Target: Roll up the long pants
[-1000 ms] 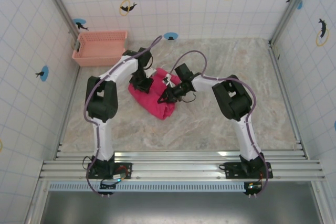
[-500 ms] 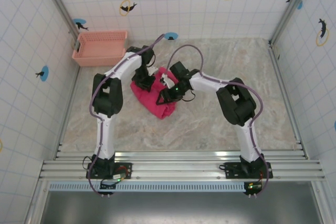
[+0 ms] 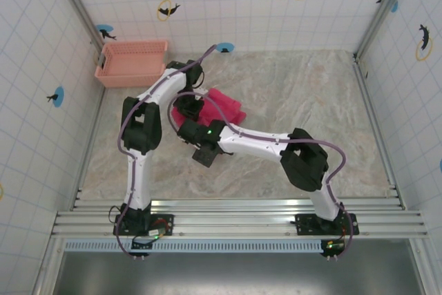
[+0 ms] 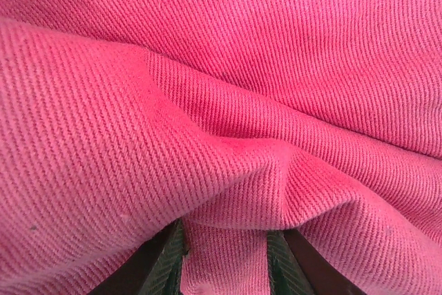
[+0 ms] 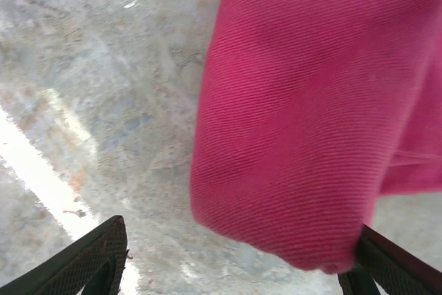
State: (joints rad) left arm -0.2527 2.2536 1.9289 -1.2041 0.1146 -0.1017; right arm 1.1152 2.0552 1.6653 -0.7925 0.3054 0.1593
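The long pants point(image 3: 224, 105) lie as a bright pink-red rolled bundle on the marble table, left of centre. My left gripper point(image 3: 188, 108) sits at the bundle's left end. In the left wrist view its fingertips stand part open over the pants point(image 4: 221, 101), not shut on the cloth. My right gripper point(image 3: 188, 130) reaches across to the near left side of the bundle. In the right wrist view its jaws stand wide open point(image 5: 238, 267), with the rounded end of the pants point(image 5: 311, 101) just beyond them and nothing gripped.
A pale pink lattice basket point(image 3: 131, 62) stands at the back left corner against the tiled wall. Bare marble table point(image 3: 311, 94) stretches to the right of and behind the bundle. The right arm lies low across the table's near middle.
My right gripper has opened, let go of the pants and swung round to the bundle's near left side. The left gripper stays part open and has hardly moved.
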